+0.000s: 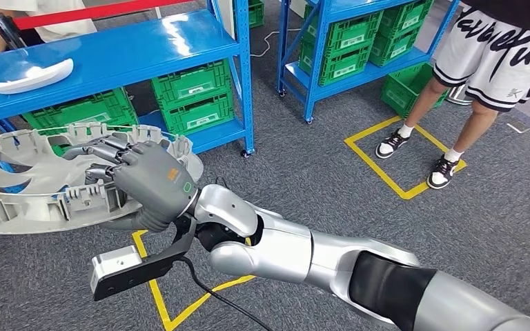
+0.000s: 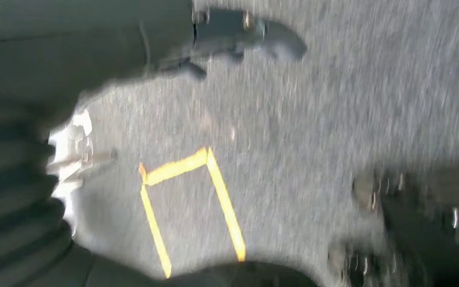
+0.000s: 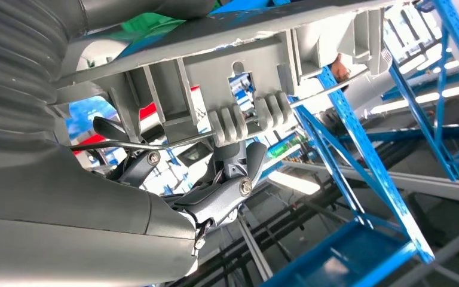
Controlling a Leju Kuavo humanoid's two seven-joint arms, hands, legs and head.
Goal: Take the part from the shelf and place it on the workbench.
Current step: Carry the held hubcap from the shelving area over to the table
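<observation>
The part (image 1: 34, 186) is a large round grey plastic cover with ribs and clips around its rim, at the left of the head view. It hangs in front of the blue shelf (image 1: 110, 58). My right hand (image 1: 145, 183) grips its near rim, fingers curled over the top edge. In the right wrist view the part's ribbed underside (image 3: 215, 78) is close, with my dark fingers (image 3: 227, 185) hooked under its wire ring. My left hand (image 2: 95, 60) is a grey blur over the carpet, so its fingers cannot be made out.
A white curved piece (image 1: 24, 76) lies on the blue shelf's top board, green crates (image 1: 193, 96) below. A second blue shelf (image 1: 359, 76) with crates stands behind. A person (image 1: 483, 62) stands at the right in a yellow floor square (image 1: 379, 165). Yellow tape (image 1: 159, 296) marks the carpet below my arm.
</observation>
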